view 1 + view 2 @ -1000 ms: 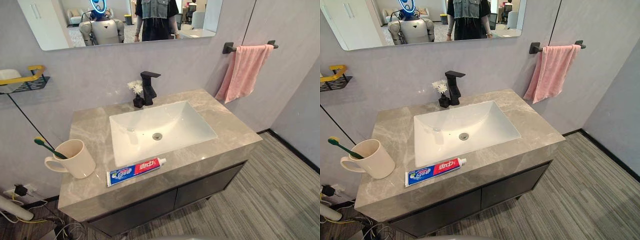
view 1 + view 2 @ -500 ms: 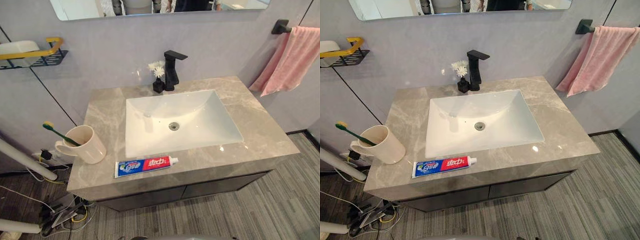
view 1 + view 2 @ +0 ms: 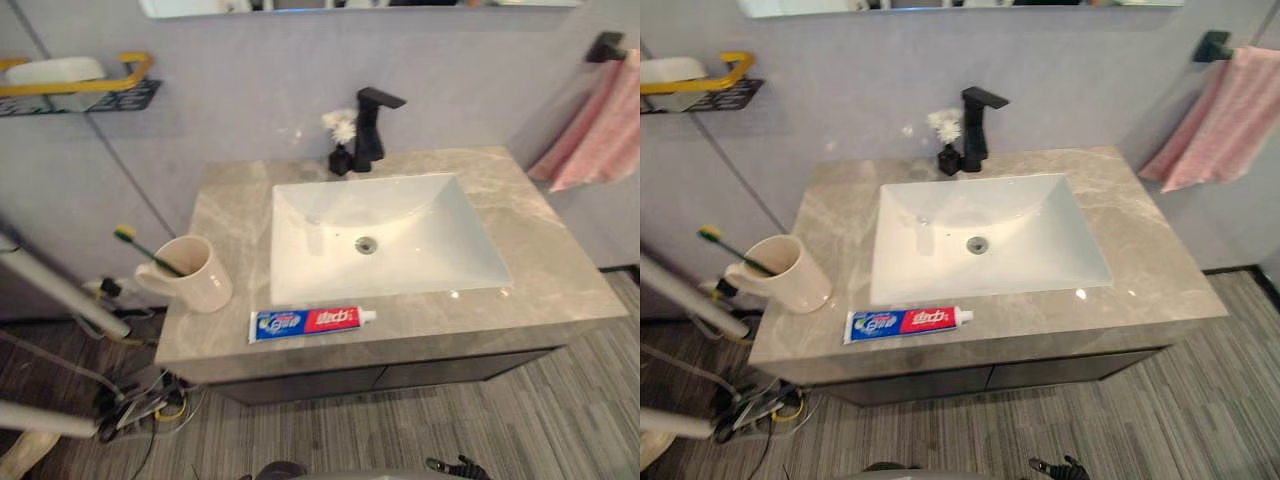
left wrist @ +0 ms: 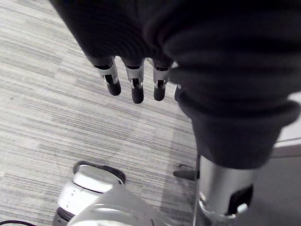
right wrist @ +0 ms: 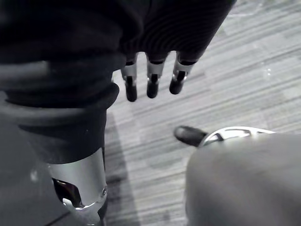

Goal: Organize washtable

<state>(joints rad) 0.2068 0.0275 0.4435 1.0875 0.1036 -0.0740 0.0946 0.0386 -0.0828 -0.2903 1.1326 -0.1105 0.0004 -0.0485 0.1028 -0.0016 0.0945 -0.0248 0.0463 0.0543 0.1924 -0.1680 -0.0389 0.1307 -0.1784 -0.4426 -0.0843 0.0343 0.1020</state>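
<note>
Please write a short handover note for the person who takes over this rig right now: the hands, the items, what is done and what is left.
Left robot hand: open, holding nothing, hanging above the floor.
Right robot hand: the same.
Toothpaste tube: lies flat on the countertop, in front of the sink.
Cup, with the toothbrush inside: stands at the countertop's front left corner.
Done: nothing visible; no item is grasped.
Left: probably place the toothpaste tube in or beside the cup. The hands must first come up to the countertop.
</note>
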